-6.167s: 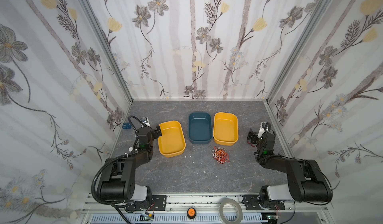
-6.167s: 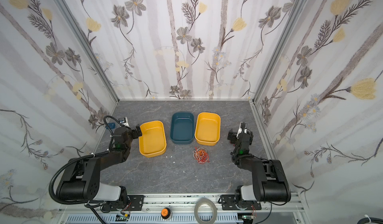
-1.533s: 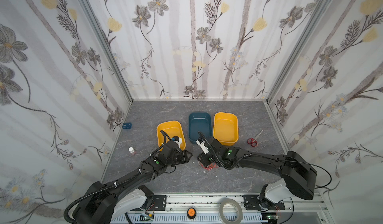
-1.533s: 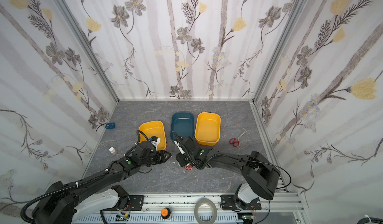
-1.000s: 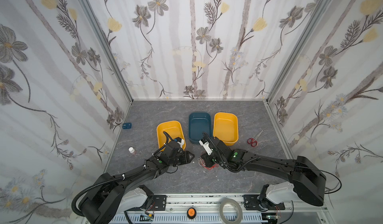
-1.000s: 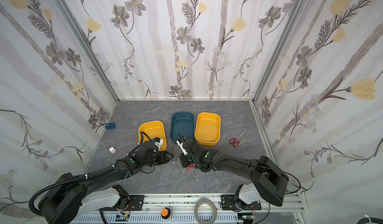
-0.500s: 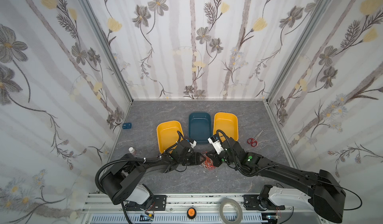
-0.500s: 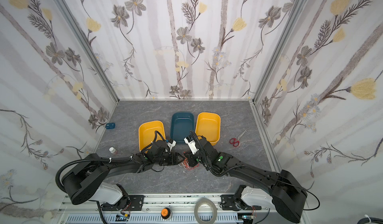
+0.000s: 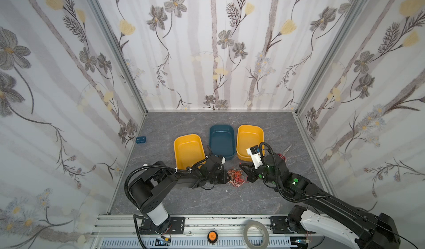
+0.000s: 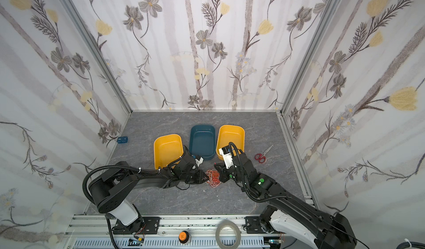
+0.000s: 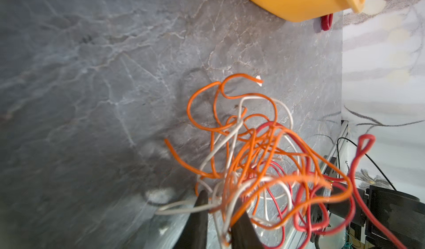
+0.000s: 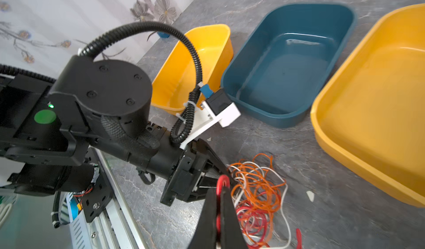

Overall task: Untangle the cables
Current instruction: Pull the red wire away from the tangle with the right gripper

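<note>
The cables (image 9: 235,178) (image 10: 212,177) lie as one orange, red and white tangle on the grey floor in front of the trays. My left gripper (image 9: 226,178) (image 10: 205,177) reaches in from the left. In the left wrist view the left gripper (image 11: 220,204) has narrow jaws with white and orange cables (image 11: 253,148) pinched between the fingers. My right gripper (image 9: 240,165) (image 10: 216,165) is at the tangle's right side. In the right wrist view the right gripper (image 12: 220,197) is shut on a red cable loop (image 12: 223,183), which sticks out past the tips.
Behind the tangle stand a yellow tray (image 9: 187,135), a blue tray (image 9: 222,125) and another yellow tray (image 9: 250,126), all without contents. Red-handled scissors (image 9: 284,152) lie at the right. A small blue block (image 9: 140,140) sits by the left wall. A tape roll (image 9: 256,230) rests on the front rail.
The left gripper has reached into the tangle and its jaws have narrowed on strands. The right arm, now shut on the red loop, has shifted to the right side of the pile.
</note>
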